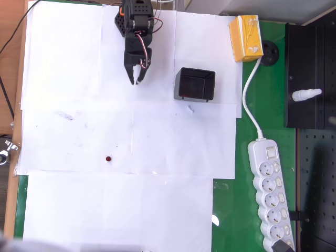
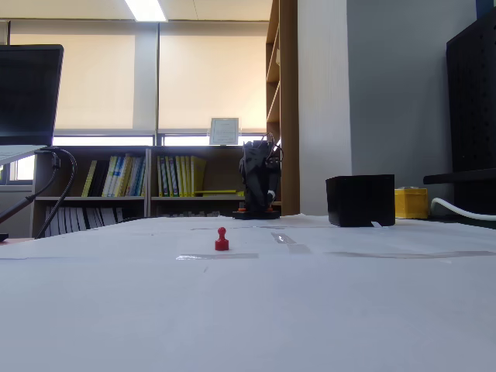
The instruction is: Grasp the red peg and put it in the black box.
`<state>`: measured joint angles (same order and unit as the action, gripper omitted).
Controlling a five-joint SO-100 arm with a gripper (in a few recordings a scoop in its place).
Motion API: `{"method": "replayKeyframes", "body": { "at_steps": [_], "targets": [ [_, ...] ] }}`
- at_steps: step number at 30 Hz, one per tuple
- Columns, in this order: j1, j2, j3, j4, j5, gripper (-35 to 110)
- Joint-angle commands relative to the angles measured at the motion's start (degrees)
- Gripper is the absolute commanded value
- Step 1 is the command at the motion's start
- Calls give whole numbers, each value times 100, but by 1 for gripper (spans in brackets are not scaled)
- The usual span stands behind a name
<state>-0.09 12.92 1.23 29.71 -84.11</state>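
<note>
Nearest the low fixed camera, the surface (image 2: 248,310) is covered in white paper sheets taped edge to edge. On them stands the red peg (image 2: 222,239), upright, with a round knob over a wider base; from overhead it is a small dark red dot (image 1: 108,158) on the paper, left of centre and alone, well apart from everything else.

Farther back and to the right in the fixed view sits the black box (image 2: 360,200), a small square open-topped box with thin walls; from overhead it (image 1: 195,84) rests near the right edge of the paper, its inside dark. The peg lies well apart from it, toward the lower left in the overhead view.

Level with the box and to its left from above, the black arm is folded low at the far edge of the paper, red and white wires showing on it. Its claw (image 1: 137,79) points down toward the paper with the two tips slightly apart, holding nothing. In the fixed view the arm (image 2: 258,186) is a dark upright shape and the claw cannot be made out.

Beyond the box are a yellow carton (image 1: 245,38), whose print is too small to read, and a white power strip (image 1: 271,194) on the green mat (image 1: 236,210).
</note>
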Motion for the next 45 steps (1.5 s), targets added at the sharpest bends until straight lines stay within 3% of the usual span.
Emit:
{"method": "replayKeyframes", "body": {
  "at_steps": [1, 8, 19, 31, 45],
  "targets": [
    [167, 2312, -404, -3015, -281, 0],
    [229, 4263, -387, -5396, -167, 0],
    [114, 6346, -193, -7488, 9, 0],
    [185, 8561, 1600, -8095, 97, 0],
    [589, 9826, 3041, -8244, -290, 0]
  ]
}}
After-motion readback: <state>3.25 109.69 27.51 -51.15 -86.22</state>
